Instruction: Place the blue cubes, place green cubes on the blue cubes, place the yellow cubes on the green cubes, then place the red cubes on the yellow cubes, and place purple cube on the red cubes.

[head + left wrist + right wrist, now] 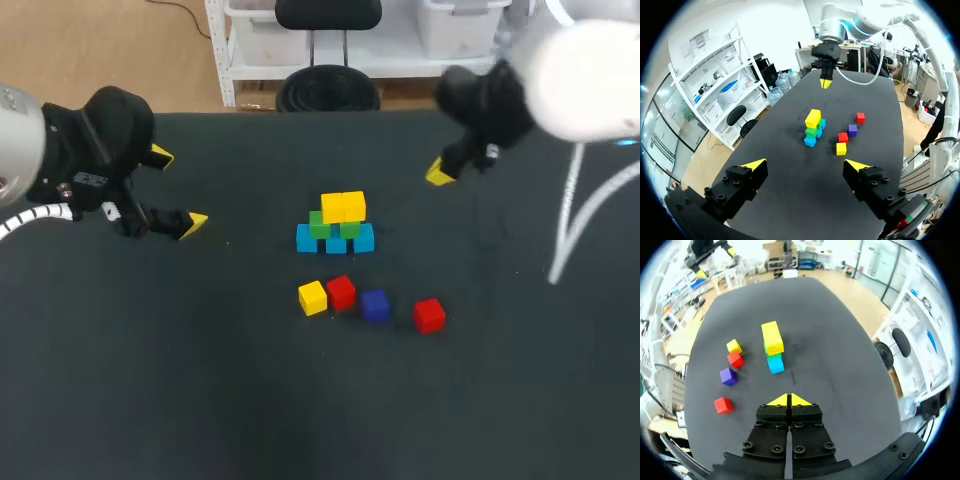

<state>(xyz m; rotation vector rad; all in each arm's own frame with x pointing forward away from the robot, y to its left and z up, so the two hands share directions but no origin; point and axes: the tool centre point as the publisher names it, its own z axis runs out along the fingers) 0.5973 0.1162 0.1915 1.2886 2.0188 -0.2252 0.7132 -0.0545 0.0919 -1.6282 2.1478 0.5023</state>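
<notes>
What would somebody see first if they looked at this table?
The little tower of cubes in the middle of the dark table catches the eye: blue at the bottom, green above, two yellow on top. Near it lie four loose ones in a row: a yellow cube, a red cube, a purple cube and a second red cube. The left tool hangs wide open at one side, the right tool shut at the other.

table point(150, 400) | black matte top | fills most of the head view
</notes>
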